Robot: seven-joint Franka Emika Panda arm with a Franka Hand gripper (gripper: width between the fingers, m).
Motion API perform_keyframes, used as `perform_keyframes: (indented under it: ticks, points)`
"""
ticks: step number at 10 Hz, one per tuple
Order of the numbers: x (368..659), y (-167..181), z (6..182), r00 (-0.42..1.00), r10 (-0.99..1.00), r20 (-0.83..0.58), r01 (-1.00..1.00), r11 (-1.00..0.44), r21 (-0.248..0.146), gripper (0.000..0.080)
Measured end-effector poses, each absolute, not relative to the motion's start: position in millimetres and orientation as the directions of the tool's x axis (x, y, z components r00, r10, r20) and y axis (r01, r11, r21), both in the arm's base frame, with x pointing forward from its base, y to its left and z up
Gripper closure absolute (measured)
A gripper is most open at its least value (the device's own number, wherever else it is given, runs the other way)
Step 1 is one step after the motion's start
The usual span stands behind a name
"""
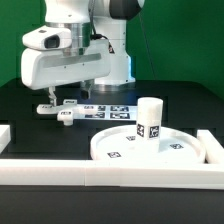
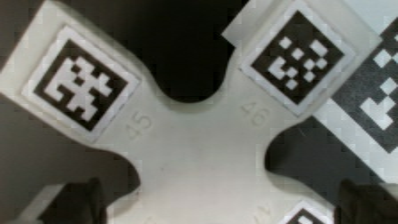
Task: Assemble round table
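Observation:
The flat cross-shaped piece (image 1: 62, 110) lies on the black table at the exterior view's left, and my gripper (image 1: 62, 100) is lowered right over it. In the wrist view the cross-shaped piece (image 2: 196, 130) fills the picture, with tags on its arms. My gripper (image 2: 217, 205) is open, with its dark fingers (image 2: 71, 200) on either side of the cross's body and small gaps showing. The large rimmed round disc (image 1: 125, 150) lies at the front right. The short thick cylinder (image 1: 150, 118) stands upright on it.
The marker board (image 1: 110, 108) lies just to the right of the cross-shaped piece, and its edge shows in the wrist view (image 2: 377, 90). Long white border bars (image 1: 110, 172) run along the front, with ends at both sides (image 1: 212, 142).

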State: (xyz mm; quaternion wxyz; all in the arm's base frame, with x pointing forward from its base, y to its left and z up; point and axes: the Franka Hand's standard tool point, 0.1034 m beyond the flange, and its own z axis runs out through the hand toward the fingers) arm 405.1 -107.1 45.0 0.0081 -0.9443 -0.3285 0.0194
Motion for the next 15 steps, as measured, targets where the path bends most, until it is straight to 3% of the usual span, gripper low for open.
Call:
perform_keyframes:
  ticks: [15]
  points:
    - [397.0,-113.4,29.0,0.78,0.622,-0.064,0.621,-0.783,-0.046,0.0151]
